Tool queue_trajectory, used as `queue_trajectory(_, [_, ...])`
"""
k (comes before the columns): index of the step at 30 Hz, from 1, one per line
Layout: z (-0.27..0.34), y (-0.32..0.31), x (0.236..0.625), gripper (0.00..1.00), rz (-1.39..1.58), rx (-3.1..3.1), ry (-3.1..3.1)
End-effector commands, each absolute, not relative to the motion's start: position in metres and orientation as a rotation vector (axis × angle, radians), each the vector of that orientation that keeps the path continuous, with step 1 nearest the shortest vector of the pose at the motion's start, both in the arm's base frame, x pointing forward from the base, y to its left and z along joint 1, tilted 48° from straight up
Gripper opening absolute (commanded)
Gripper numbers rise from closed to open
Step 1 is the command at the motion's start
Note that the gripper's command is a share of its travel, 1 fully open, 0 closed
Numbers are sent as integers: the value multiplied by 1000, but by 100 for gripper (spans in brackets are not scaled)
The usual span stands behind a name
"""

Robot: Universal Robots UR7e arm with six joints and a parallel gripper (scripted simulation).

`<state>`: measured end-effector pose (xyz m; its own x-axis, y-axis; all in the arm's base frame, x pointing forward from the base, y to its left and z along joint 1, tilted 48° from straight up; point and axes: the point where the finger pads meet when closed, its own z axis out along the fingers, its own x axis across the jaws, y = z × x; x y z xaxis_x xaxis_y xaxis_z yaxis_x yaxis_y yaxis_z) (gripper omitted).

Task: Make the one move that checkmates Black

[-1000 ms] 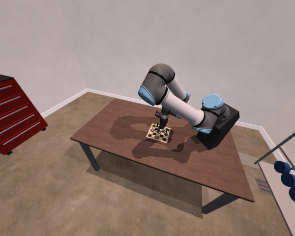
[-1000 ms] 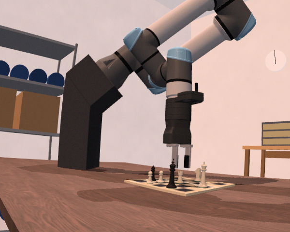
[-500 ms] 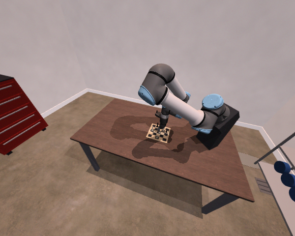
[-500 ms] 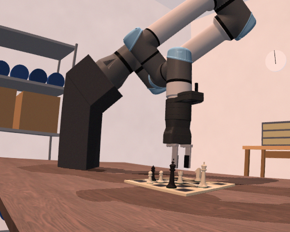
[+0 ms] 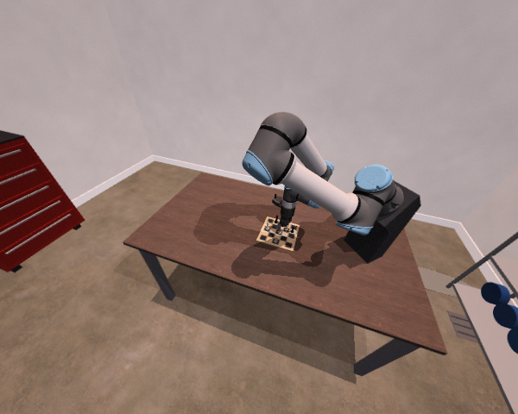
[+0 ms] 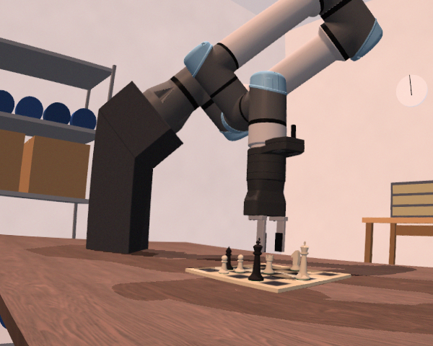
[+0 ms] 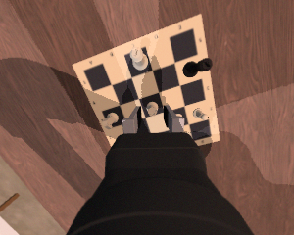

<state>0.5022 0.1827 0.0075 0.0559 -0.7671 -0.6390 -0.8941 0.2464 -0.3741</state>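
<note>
A small chessboard (image 5: 262,237) (image 6: 283,287) (image 7: 81,70) lies in the middle of the table. My gripper (image 5: 284,221) (image 6: 270,246) (image 7: 152,112) is open and points straight down over the board. Its fingertips hang just above a short white piece (image 6: 268,262) (image 7: 152,106), one finger on each side of it, and hold nothing. A tall black king (image 6: 255,260) stands at the near left of the board. A black bishop (image 6: 229,256) and two white pawns (image 6: 223,264) (image 6: 239,262) stand behind it. A white king (image 6: 303,260) and a white knight (image 6: 295,259) stand to the right.
The arm's dark base block (image 5: 384,222) (image 6: 123,167) stands on the wooden table (image 5: 232,272) behind the board. A red drawer cabinet (image 5: 18,196) stands at the left of the room, and a shelf with blue rolls (image 5: 509,316) at the right.
</note>
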Motion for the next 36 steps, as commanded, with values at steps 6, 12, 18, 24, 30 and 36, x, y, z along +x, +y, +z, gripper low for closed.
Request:
queue_trajectory(6, [-4, 193, 511, 73, 202, -1544, 1728])
queue_trajectory(12, [-9, 197, 514, 73, 202, -1544, 1728])
queue_trajectory(18, [-13, 201, 516, 73, 202, -1544, 1728])
queue_trajectory(24, [-13, 201, 516, 73, 202, -1544, 1728])
queue_trajectory(30, [-13, 201, 515, 73, 203, -1543, 1729])
queue_trajectory(36, [-13, 201, 515, 73, 203, -1543, 1729])
